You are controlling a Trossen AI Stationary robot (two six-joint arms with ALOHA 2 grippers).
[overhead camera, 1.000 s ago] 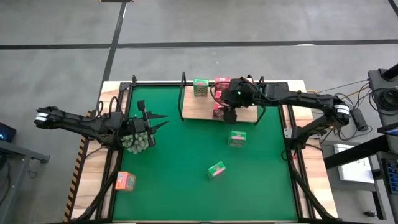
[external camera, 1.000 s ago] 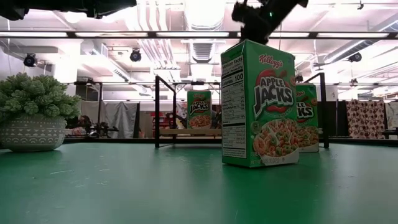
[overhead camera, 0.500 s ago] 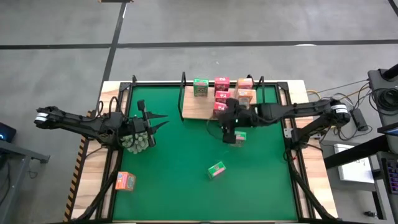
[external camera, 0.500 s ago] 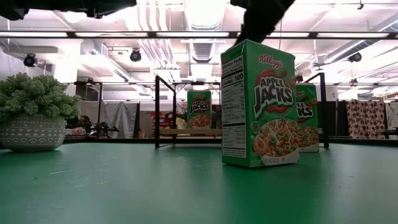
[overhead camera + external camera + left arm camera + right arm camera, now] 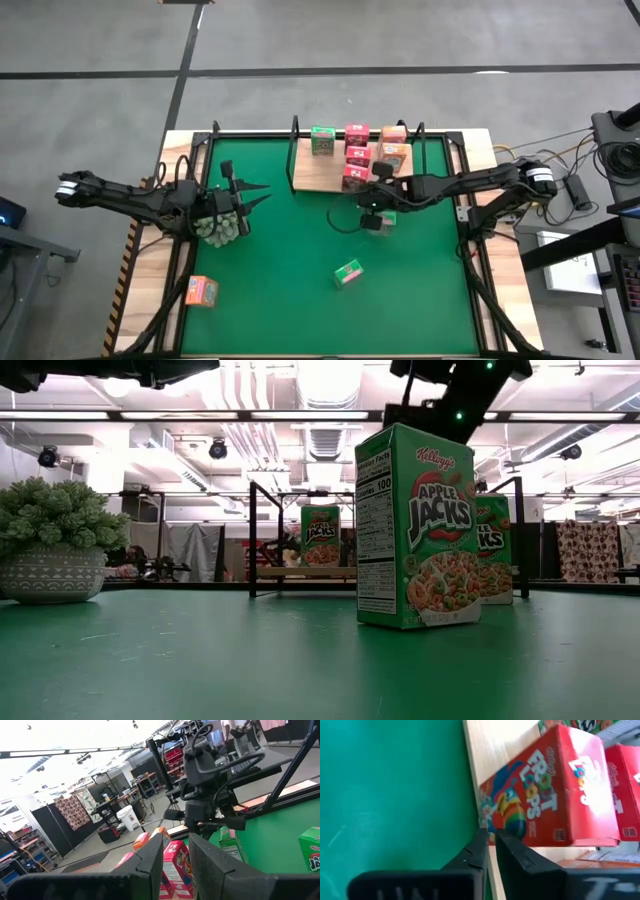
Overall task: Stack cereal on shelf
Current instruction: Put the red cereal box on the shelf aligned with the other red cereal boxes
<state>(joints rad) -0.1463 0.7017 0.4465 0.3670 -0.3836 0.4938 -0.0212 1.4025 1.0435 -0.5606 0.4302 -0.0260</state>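
The shelf [image 5: 315, 175] stands at the far side of the green mat. On it stand a green cereal box [image 5: 322, 140], three pink-red boxes [image 5: 356, 155] and two orange ones [image 5: 394, 145]. Two more green boxes stand upright on the mat, one by the shelf's front [image 5: 383, 223] and one nearer [image 5: 348, 272] [image 5: 418, 525]. An orange box [image 5: 201, 291] lies at the near left. My right gripper [image 5: 368, 207] [image 5: 491, 836] hangs shut and empty between the shelf's front edge and the green box, above both. My left gripper [image 5: 256, 196] [image 5: 176, 854] is nearly shut, raised at the left.
A grey-green spiky plant in a pot [image 5: 220, 226] [image 5: 55, 545] stands on the mat under my left gripper. Black wire uprights [image 5: 294, 150] close the shelf's ends. A black rail frames the mat [image 5: 300, 250], with wooden table strips beside it.
My right gripper has come off the shelf toward the table's near edge and sunk, tipping further down. It now hangs over the shelf's front edge and the green box. The orange boxes that its arm covered show again. No box has moved.
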